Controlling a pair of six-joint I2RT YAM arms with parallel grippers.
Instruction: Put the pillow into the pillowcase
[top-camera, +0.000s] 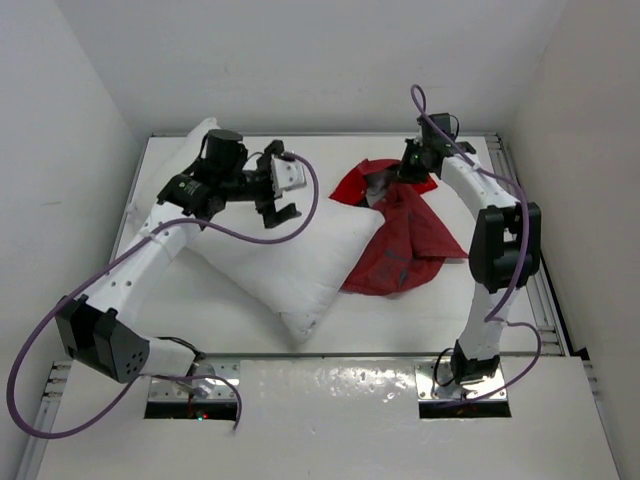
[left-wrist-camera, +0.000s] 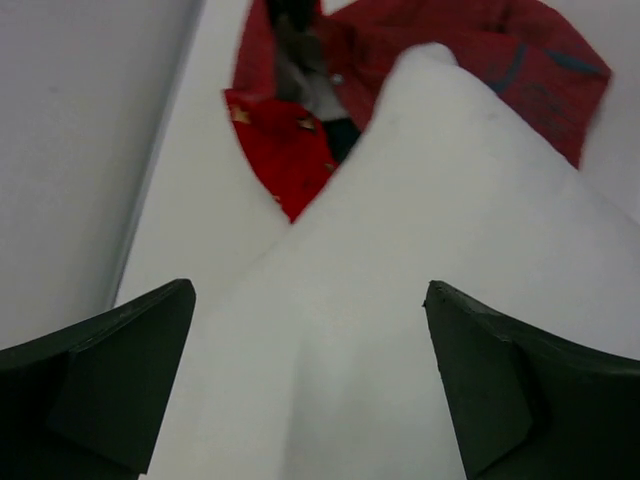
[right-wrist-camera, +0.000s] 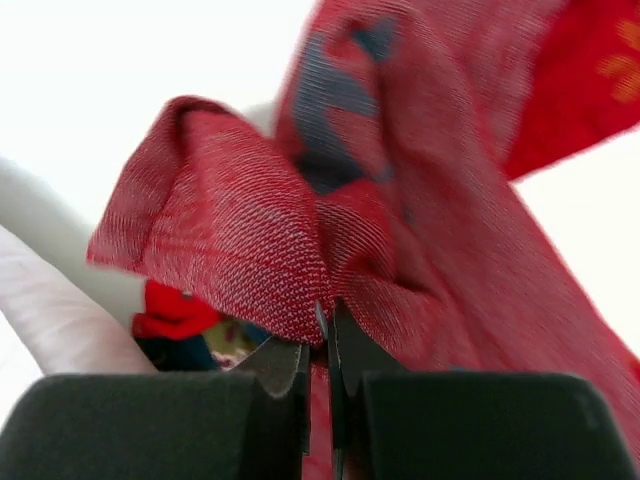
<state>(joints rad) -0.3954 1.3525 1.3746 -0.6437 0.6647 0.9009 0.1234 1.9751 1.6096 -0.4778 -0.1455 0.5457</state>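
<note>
Top external view: a large, plump, white fabric pillow (top-camera: 290, 255) is seen lying diagonally across the middle of the white table (top-camera: 400, 325), with one corner pointed toward the bottom of the frame.
Pillowcase: a crumpled bright red fabric pillowcase (top-camera: 415, 240) is laid right of centre, touching the pillow's right-hand corner.
Left gripper: the left gripper (top-camera: 280, 212) is held over the pillow's upper part, left of centre. In the left wrist view its dark jaws are spread wide, with the pillow seen between them and not gripped.
Right gripper: the right gripper (top-camera: 405, 172) is placed at the pillowcase's upper edge. In the right wrist view its jaws are pressed together on a fold of red cloth.
</note>
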